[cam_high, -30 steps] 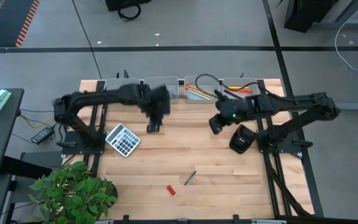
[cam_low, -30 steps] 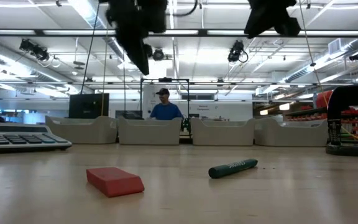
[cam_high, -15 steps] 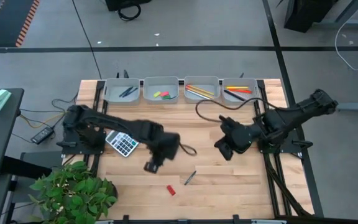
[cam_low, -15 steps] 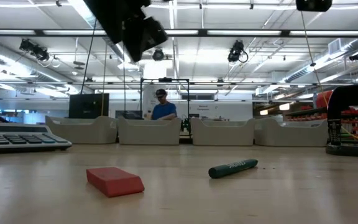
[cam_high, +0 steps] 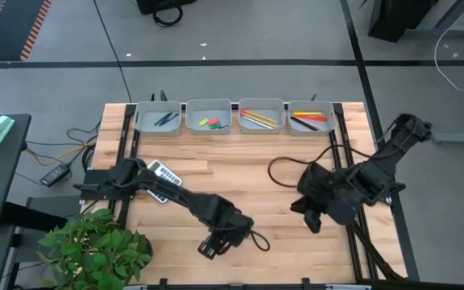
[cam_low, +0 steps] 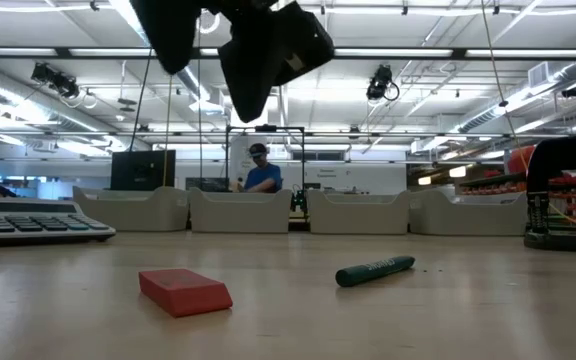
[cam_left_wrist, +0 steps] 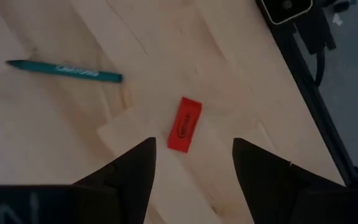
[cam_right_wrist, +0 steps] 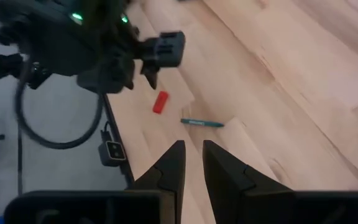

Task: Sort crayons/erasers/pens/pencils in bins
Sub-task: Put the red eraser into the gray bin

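High view showed the four bins (cam_high: 209, 118) already holding items; a red eraser (cam_left_wrist: 185, 124) and green crayon (cam_left_wrist: 64, 70) remained on the table (cam_high: 240, 181), under the left hand (cam_left_wrist: 191, 163), spread wide and empty.

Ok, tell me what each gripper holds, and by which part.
Nothing is held. The left gripper hangs open above the red eraser; the right gripper has nothing between its fingers.
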### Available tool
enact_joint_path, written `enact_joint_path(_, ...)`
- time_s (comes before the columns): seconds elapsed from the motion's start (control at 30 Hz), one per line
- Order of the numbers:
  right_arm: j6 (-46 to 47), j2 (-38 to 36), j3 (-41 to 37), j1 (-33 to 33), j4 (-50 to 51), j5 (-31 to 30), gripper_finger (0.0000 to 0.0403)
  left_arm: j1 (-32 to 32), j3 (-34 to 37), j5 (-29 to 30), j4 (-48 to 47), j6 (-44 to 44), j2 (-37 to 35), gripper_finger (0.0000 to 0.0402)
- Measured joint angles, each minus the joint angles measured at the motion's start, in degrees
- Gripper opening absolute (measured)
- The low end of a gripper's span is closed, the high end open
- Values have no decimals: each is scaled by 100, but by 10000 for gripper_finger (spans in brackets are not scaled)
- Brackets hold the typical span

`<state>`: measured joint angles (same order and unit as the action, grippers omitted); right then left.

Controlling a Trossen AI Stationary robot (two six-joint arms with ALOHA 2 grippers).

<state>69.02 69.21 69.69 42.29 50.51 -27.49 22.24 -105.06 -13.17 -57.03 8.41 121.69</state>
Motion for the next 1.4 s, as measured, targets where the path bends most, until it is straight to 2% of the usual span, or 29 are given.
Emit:
enact_joint_path(0.13,30,0,0,473,-1,-575,64,86,0,91,112,-9,201,220)
enact_joint_path(0.23,23,0,0,596,0,-772,64,124,0,108,83,-51,458,220)
enact_joint_path(0.43,197,0,0,599,1,-761,64,156,9,88,-37,-35,843,216)
enact_joint_path(0.9,148,0,0,596,60,-803,64,263,-9,-66,190,-189,1055,197)
enact_joint_path(1.1,63,0,0,596,102,-809,64,306,-7,38,255,-200,1087,199)
enact_joint_path(1.4,61,0,0,596,257,-809,64,332,86,296,354,27,1090,170)
